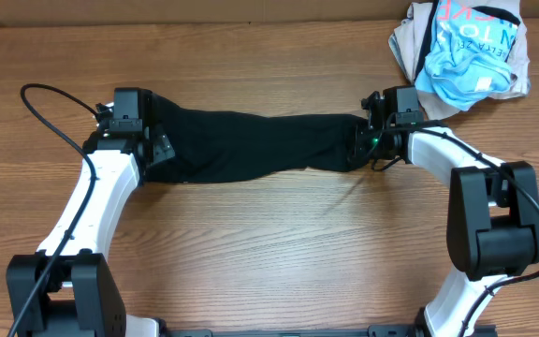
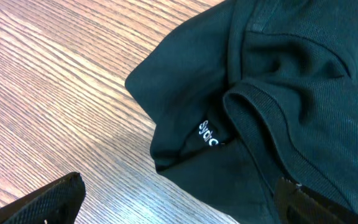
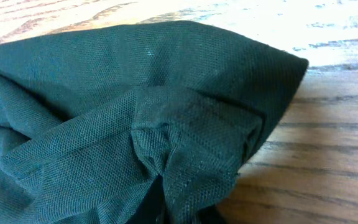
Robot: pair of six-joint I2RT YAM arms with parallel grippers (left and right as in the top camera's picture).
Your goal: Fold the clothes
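The black garment (image 1: pixel 251 145) lies as a long bunched band across the middle of the wooden table, stretched between my two grippers. My left gripper (image 1: pixel 154 148) is at its left end. In the left wrist view the fingers (image 2: pixel 179 202) are wide open, one over bare wood and one over the cloth, with the garment's corner and small white lettering (image 2: pixel 208 134) just ahead. My right gripper (image 1: pixel 361 142) is at the right end. In the right wrist view the black mesh fabric (image 3: pixel 135 81) gathers into a pinch at the jaws (image 3: pixel 179 218), whose fingers are hidden by the cloth.
A pile of light-blue and beige printed garments (image 1: pixel 466 47) lies at the table's back right corner, close behind my right arm. A black cable (image 1: pixel 40 94) loops over the table left of my left arm.
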